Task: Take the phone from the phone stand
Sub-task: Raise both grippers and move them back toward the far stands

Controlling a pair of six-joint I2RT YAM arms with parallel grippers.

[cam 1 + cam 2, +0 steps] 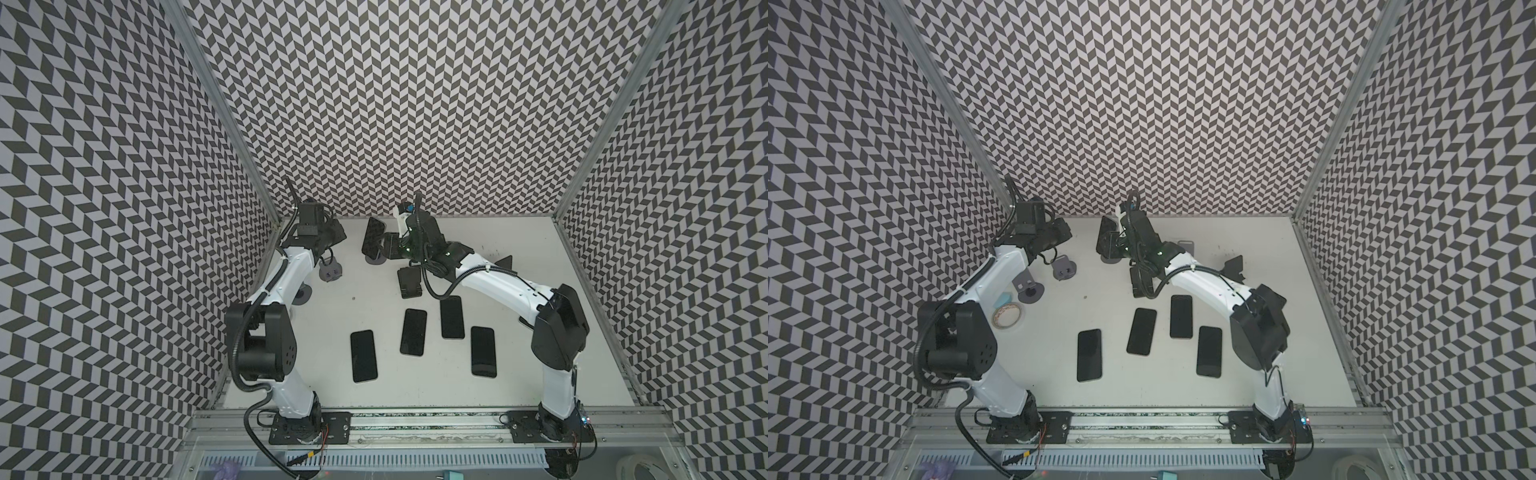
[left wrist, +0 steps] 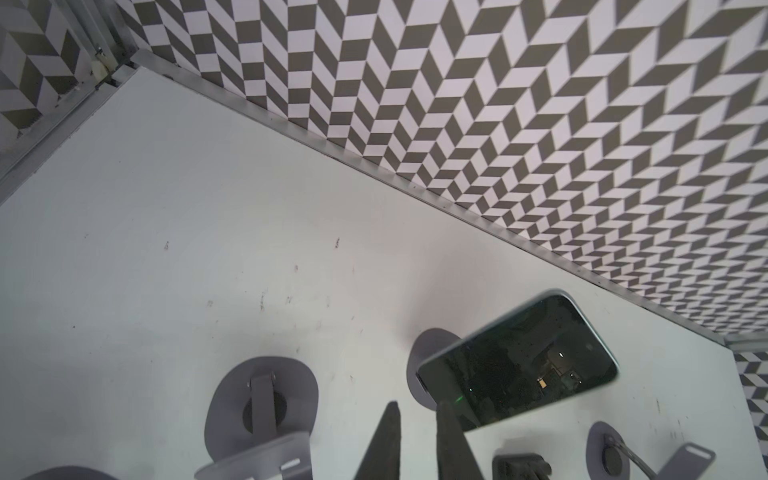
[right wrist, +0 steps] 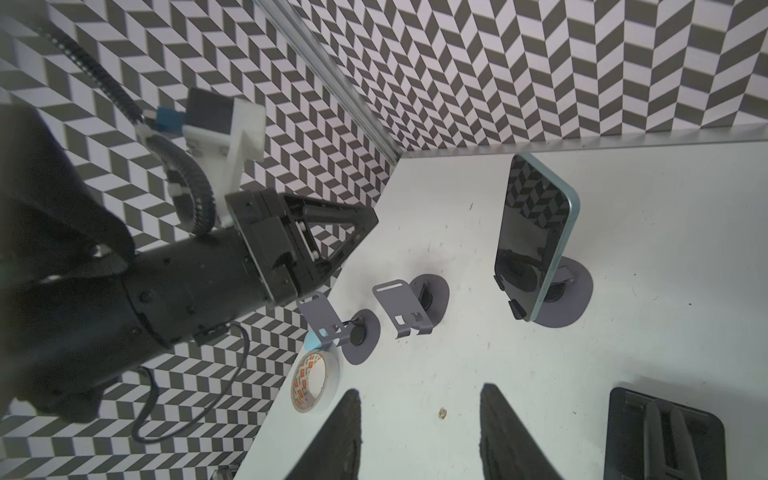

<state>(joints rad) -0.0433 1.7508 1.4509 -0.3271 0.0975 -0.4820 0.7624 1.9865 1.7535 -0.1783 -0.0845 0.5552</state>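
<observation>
Phone (image 3: 534,237) is seated in the phone stand (image 3: 575,295), at the back of the surface (image 1: 415,395), close to the back wall (image 1: 415,124). We note that it leans back, nearly upright, with its dark screen facing out and a pale blue-green edge showing. Its lower edge is caught in the stand's two small hooks. The stand's round grey base lies flat on the surface.

Right gripper (image 3: 419,388): in the right wrist view we see its fingers (image 3: 340,432) standing well apart, with bare surface between them and nothing held. The phone is ahead of the fingertips, not between them. In both top views this gripper is just beside the phone, on its right.

Left gripper (image 2: 417,405): in the left wrist view we see the fingers drawn almost together, with only a narrow slit between them and nothing in it. In both top views it hangs to the left of the phone, near the back left corner, apart from phone and stand.

Other items: two empty grey stands (image 3: 409,307) sit on the surface to the left of the phone stand. A tape roll (image 3: 313,382) lies just beside one of them. A black stand (image 3: 665,436) lies near the right gripper. Four more phones (image 1: 413,332) lie flat in the front half of the surface, none touching another.
</observation>
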